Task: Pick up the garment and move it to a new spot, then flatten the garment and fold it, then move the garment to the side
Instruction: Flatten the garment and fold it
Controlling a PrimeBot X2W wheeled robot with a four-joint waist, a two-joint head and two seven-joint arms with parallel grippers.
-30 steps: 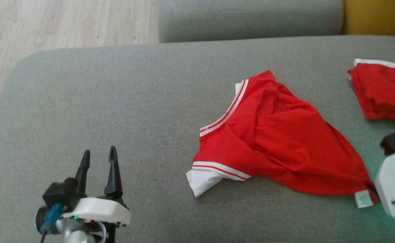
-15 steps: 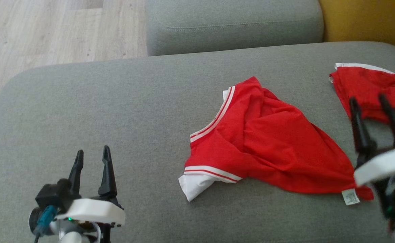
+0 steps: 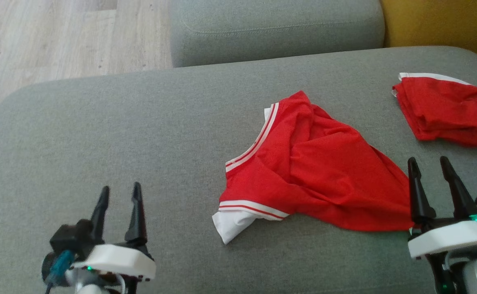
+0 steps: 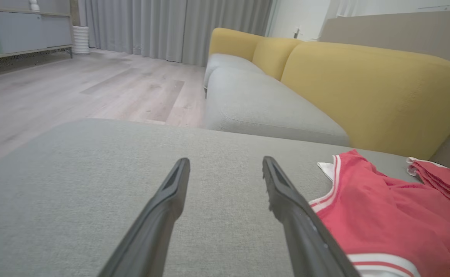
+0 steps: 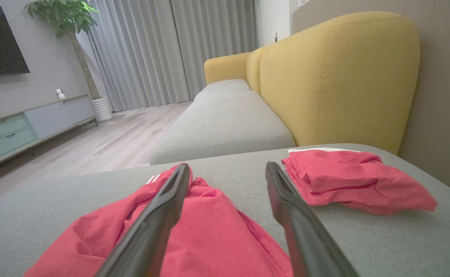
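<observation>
A crumpled red garment (image 3: pixel 311 171) with white-striped trim lies on the grey cushion (image 3: pixel 120 130), right of centre. The left wrist view has it at the right (image 4: pixel 386 215); the right wrist view has it under the fingers (image 5: pixel 194 238). My left gripper (image 3: pixel 120 192) stands open at the lower left, well apart from the garment, with nothing between its fingers. My right gripper (image 3: pixel 428 163) is open at the lower right, just off the garment's right corner.
A second red garment (image 3: pixel 442 108), folded, lies at the cushion's far right (image 5: pixel 355 181). Another grey seat cushion (image 3: pixel 275 28) and a yellow backrest (image 3: pixel 438 20) lie beyond. Wooden floor (image 3: pixel 58 36) shows past the cushion's left edge.
The head camera has shifted. My right gripper rose at the lower right, beside the crumpled garment's corner. The left gripper and both garments kept their places.
</observation>
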